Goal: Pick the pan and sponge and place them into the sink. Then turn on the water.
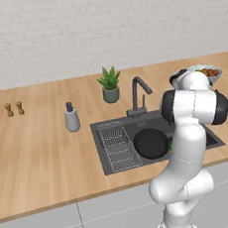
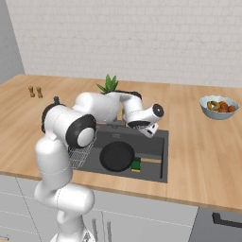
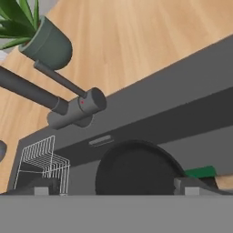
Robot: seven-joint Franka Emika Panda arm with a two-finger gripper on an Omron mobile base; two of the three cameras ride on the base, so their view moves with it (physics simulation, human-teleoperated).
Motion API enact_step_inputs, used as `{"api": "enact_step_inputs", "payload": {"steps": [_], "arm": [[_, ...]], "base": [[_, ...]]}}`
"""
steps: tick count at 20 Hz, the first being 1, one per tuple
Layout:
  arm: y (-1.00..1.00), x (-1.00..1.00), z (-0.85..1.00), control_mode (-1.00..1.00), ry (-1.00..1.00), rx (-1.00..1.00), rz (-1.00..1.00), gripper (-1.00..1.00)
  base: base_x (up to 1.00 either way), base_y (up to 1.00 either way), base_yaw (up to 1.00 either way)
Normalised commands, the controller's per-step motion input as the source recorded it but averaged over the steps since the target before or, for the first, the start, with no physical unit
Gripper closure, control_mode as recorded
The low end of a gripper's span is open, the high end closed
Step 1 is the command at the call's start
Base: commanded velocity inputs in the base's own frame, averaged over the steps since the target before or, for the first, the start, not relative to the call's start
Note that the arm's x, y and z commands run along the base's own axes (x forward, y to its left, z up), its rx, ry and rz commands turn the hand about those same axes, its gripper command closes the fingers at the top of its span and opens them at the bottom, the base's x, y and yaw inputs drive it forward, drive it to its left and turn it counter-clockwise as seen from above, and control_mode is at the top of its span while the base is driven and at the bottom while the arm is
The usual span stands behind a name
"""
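1. already the pan [image 3: 136,170] lay flat in the sink [image 1: 100,132], beside the wire rack [image 1: 117,145]
2. the sponge [image 2: 136,165] sat in the basin too, touching the pan's rim
3. the gripper [image 3: 113,186] hung above the pan, fingers [image 3: 189,185] spread wide, holding nothing
4. the faucet [image 3: 68,107] stood past the fingertips, near the potted plant [image 1: 110,84]

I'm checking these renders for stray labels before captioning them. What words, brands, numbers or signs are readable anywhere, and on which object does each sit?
None: no readable text shows in any view.
Soap bottle: plain grey, no label.
Faucet: one small red dot on its base, no letters.
Plant pot: plain.
Fruit bowl: plain.
Pan, sponge and sink: unmarked.
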Motion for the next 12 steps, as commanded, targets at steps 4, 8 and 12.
{"api": "enact_step_inputs", "payload": {"steps": [4,8,12], "arm": [[0.4,0.28,0.0,-1.0,0.0,0.01,-0.03,-1.0],[0.31,0.24,0.0,-1.0,-0.01,0.03,-0.01,-1.0],[0.23,0.21,0.0,-1.0,-0.06,0.08,0.0,-1.0]], "base": [[0.0,0.0,0.0],[0.0,0.0,0.0],[0.0,0.0,0.0]]}}
